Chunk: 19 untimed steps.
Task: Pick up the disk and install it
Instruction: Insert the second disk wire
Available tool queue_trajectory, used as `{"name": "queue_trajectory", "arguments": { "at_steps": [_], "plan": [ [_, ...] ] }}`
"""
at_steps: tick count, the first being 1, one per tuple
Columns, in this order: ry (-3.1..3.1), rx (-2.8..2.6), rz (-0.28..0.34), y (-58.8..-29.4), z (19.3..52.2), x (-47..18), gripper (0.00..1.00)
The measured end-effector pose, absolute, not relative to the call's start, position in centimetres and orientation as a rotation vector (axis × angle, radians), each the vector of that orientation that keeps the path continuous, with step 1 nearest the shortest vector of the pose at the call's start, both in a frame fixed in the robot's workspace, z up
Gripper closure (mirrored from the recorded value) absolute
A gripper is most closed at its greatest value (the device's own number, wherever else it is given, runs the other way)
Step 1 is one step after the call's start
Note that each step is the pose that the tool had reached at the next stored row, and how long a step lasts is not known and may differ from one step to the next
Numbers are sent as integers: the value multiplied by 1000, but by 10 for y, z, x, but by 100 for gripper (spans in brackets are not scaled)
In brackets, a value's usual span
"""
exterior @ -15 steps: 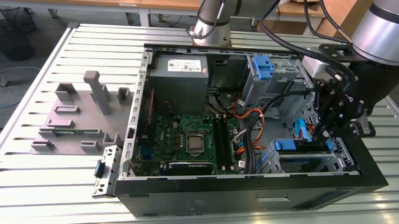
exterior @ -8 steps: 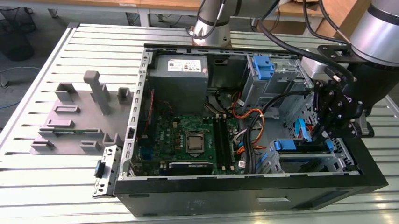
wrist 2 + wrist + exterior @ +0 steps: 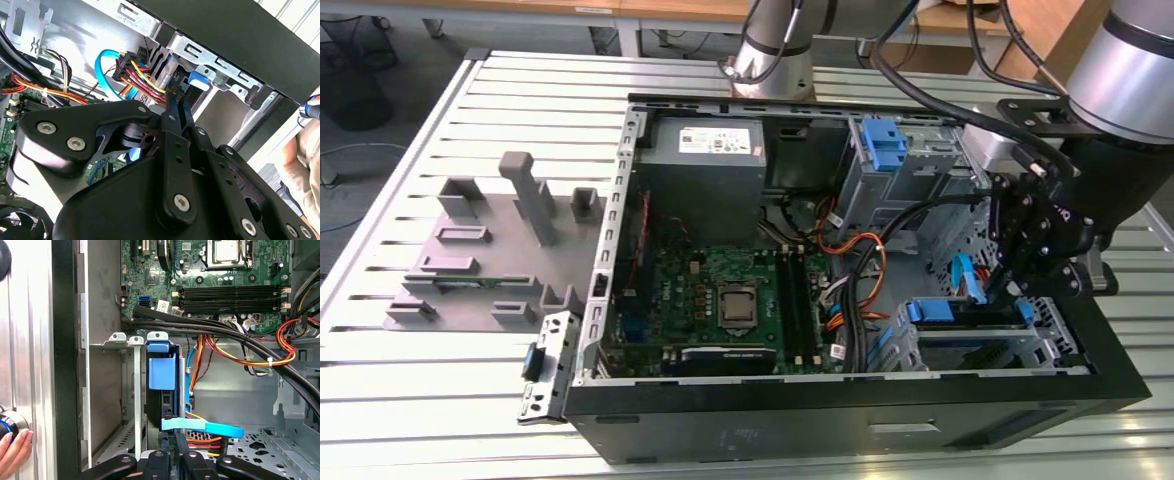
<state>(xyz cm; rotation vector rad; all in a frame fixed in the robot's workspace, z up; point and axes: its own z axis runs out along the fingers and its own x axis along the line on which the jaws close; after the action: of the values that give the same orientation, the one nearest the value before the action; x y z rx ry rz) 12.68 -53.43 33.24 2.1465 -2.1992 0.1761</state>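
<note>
The disk (image 3: 945, 312) sits in the drive cage (image 3: 987, 345) at the front corner of the open computer case, on the exterior view's right. Its blue carrier (image 3: 162, 367) stands edge-on between the cage's metal rails, with the dark drive body under it. My gripper (image 3: 1006, 295) reaches down into the case just behind the disk's rear end. In both wrist views its black fingers (image 3: 166, 440) lie close together with nothing between them, their tips (image 3: 173, 102) next to the carrier's blue tab (image 3: 199, 80). A light blue data cable (image 3: 205, 429) crosses right at the fingertips.
Red, yellow and black power wires (image 3: 142, 75) and thick black cables (image 3: 225, 335) crowd the space beside the cage. The motherboard (image 3: 720, 300) covers part of the case floor, with a grey power supply (image 3: 704, 150) and an upright blue latch (image 3: 887, 145) behind. A person's hand (image 3: 12, 455) rests outside the case wall.
</note>
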Motion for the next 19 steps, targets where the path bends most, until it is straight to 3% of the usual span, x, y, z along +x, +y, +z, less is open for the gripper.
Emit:
{"name": "queue_trajectory", "arguments": {
  "at_steps": [11,13,14,19],
  "plan": [
    [-2199,2147,176,-534,332,127,84],
    [-2200,2147,175,-534,332,127,82],
    [-2199,2147,176,-534,332,127,76],
    [-2199,2147,176,-534,332,128,76]
  ]
}}
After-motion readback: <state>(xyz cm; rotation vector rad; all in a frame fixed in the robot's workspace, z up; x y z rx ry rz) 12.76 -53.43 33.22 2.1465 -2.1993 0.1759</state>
